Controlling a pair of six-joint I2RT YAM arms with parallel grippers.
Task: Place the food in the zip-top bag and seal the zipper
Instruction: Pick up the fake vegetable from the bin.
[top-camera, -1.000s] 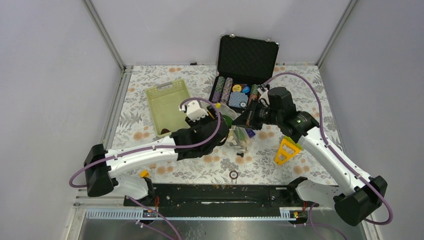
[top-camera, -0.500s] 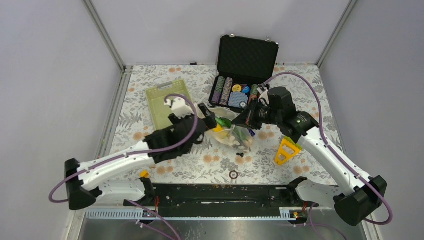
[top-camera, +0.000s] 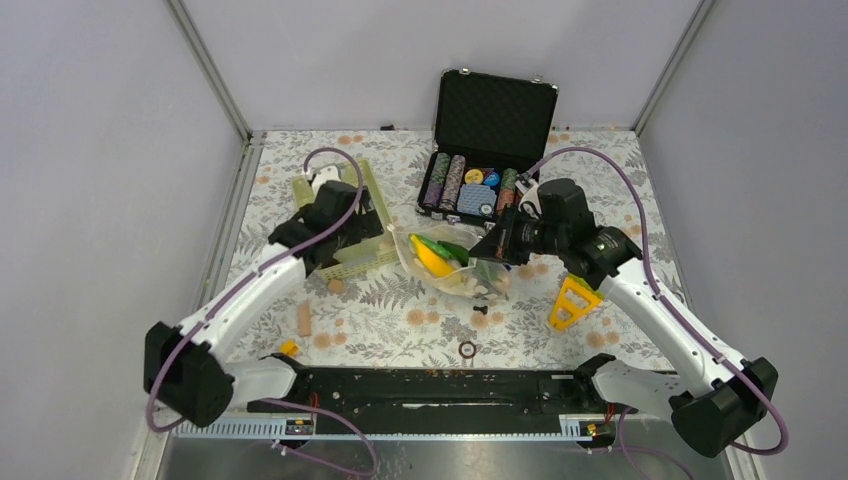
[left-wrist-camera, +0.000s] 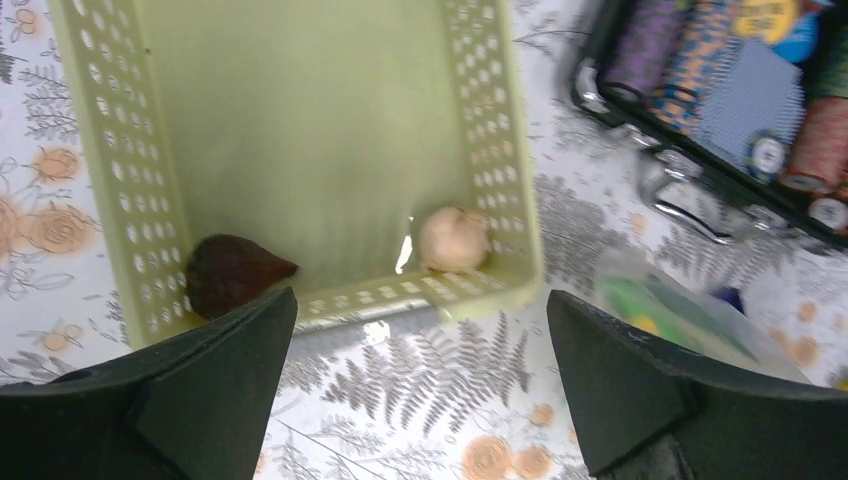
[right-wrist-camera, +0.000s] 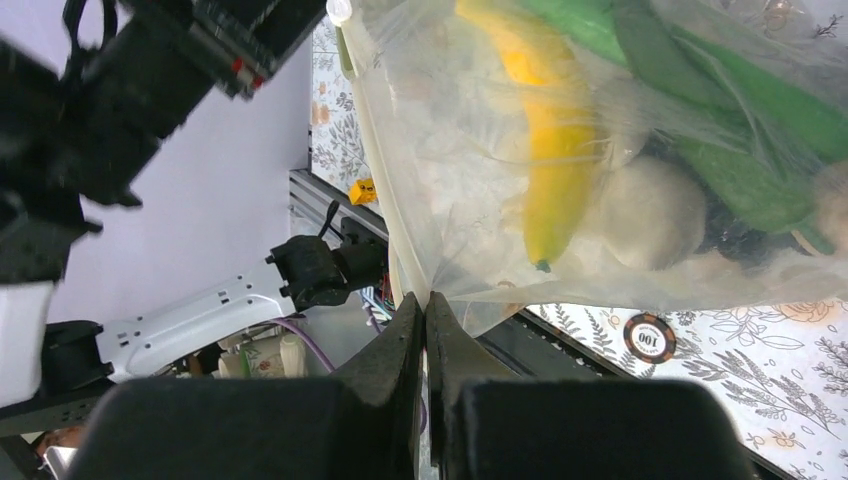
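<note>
While you look down from the top camera, your left gripper (top-camera: 350, 238) hangs over the green basket (top-camera: 368, 258) at the left of the floral surface (top-camera: 400, 300), and your right gripper (top-camera: 492, 252) sits at the zip-top bag (top-camera: 455, 280), which lies mid-surface with a banana (top-camera: 432, 262) and green pieces (top-camera: 447, 247) showing through it. At your left wrist, the gripper (left-wrist-camera: 415, 385) is spread wide and grasping nothing, and a white bulb (left-wrist-camera: 452, 238) and a dark reddish piece (left-wrist-camera: 232, 272) lie against the basket's near wall. At your right wrist, the gripper (right-wrist-camera: 425, 312) is clenched on the bag's edge, just below the pale zipper (right-wrist-camera: 375, 170). The banana, the green pieces and a white bulb (right-wrist-camera: 650, 215) are inside the bag, and a poker chip (right-wrist-camera: 650, 338) lies on the surface below.
</note>
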